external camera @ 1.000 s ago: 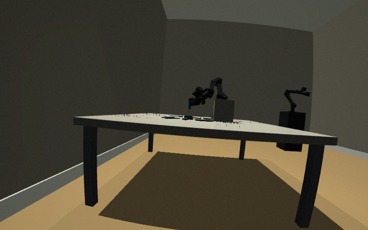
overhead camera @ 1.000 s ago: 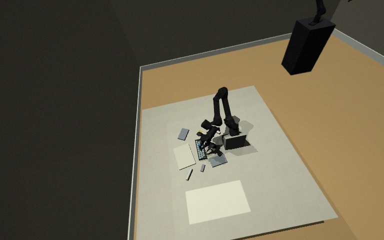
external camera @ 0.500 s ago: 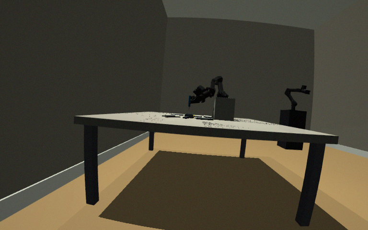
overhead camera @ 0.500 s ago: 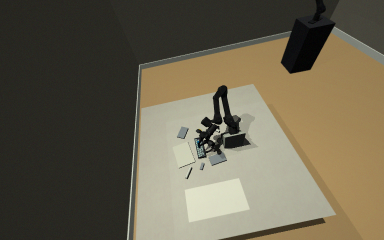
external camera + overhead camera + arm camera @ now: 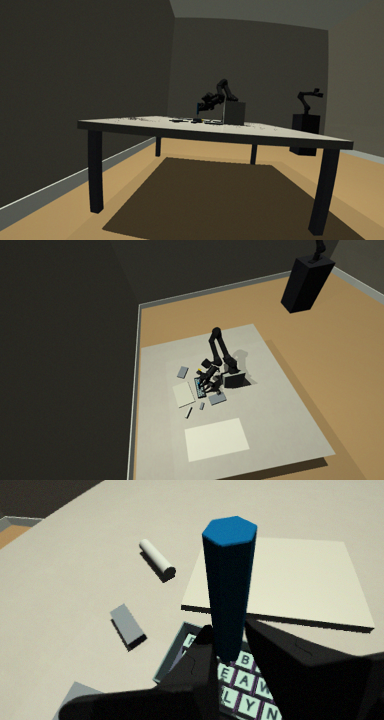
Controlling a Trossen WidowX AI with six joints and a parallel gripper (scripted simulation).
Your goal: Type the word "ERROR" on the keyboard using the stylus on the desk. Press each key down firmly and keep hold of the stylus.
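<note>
With the fingers (image 5: 200, 383) (image 5: 199, 106) gripping the blue stylus (image 5: 199, 384) (image 5: 197, 108) (image 5: 230, 580), off-centre descent onto the keyboard (image 5: 201, 394) (image 5: 197, 120) (image 5: 170, 652) risked striking a neighbouring key, its tip showing over the keys in the wrist view.

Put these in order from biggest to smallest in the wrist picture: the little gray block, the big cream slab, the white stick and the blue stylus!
1. cream slab
2. blue stylus, held close to the camera

White stick and gray block: too alike to rank.
</note>
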